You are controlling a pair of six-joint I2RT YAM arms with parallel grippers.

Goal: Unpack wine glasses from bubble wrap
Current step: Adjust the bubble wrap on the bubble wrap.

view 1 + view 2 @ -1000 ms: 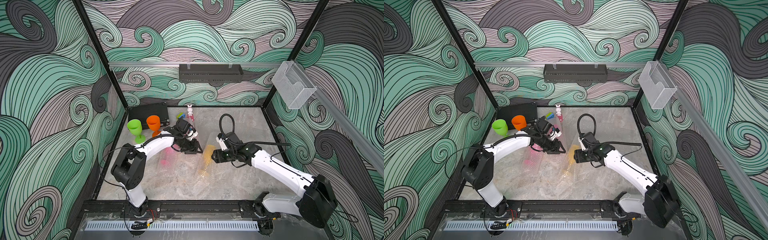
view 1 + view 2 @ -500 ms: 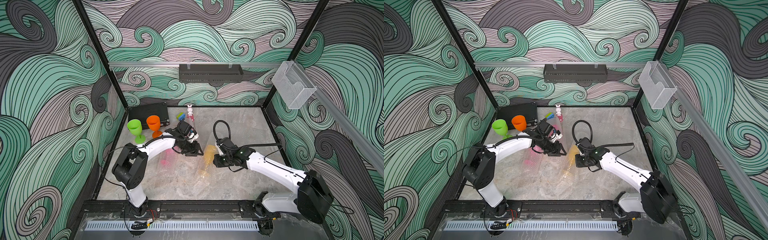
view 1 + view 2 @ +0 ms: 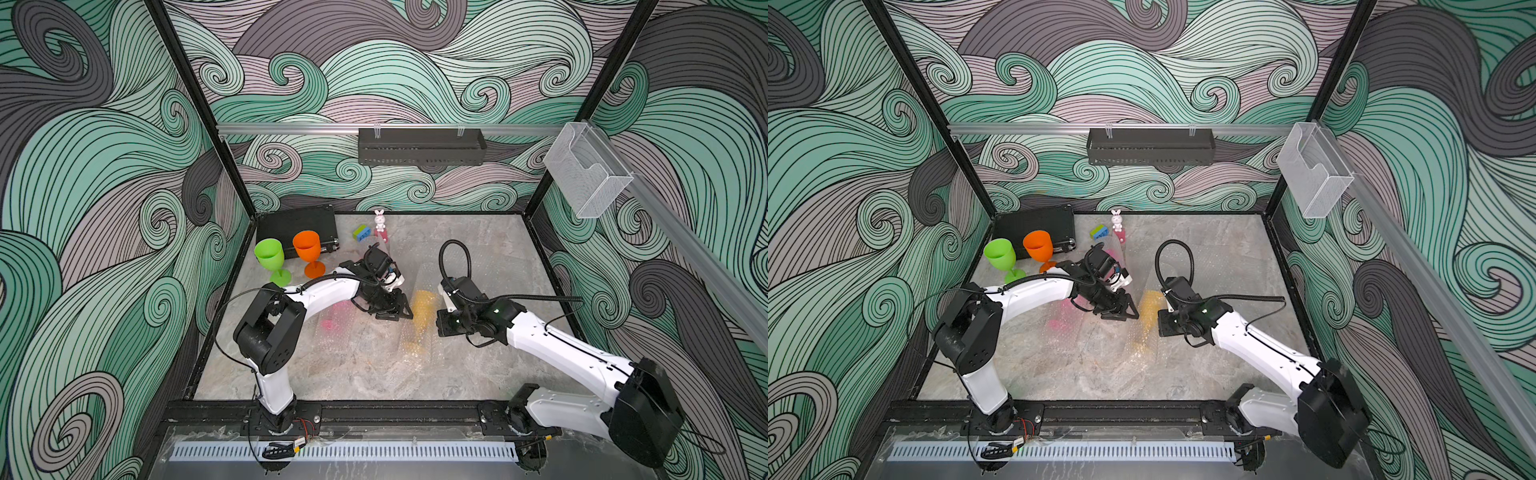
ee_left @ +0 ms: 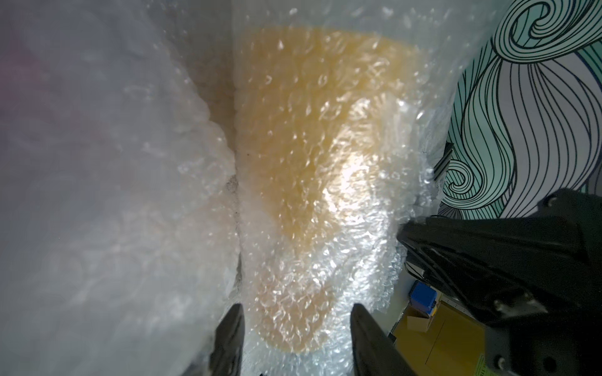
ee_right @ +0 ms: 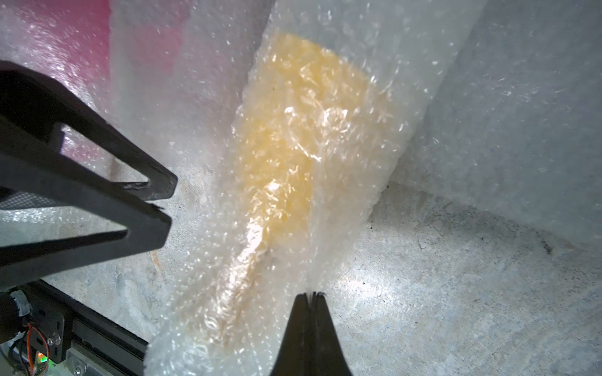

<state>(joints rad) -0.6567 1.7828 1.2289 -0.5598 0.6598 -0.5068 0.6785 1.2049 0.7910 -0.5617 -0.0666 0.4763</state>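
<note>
A yellow wine glass lies mid-floor, rolled in bubble wrap. My right gripper is shut on a thin edge of that wrap beside the glass's stem. On the other side of the roll my left gripper is open; its fingertips stand just short of the wrap. A pink wine glass lies wrapped under the left arm. The lime green glass and the orange glass stand upright and bare at the back left.
A black case lies in the back left corner. A green-and-blue block and a white rabbit figurine stand by the back wall, next to another pinkish wrapped roll. Loose bubble wrap spreads near the yellow roll.
My right gripper has shut on the yellow roll's wrap. The left gripper has shifted a little and opened slightly.
</note>
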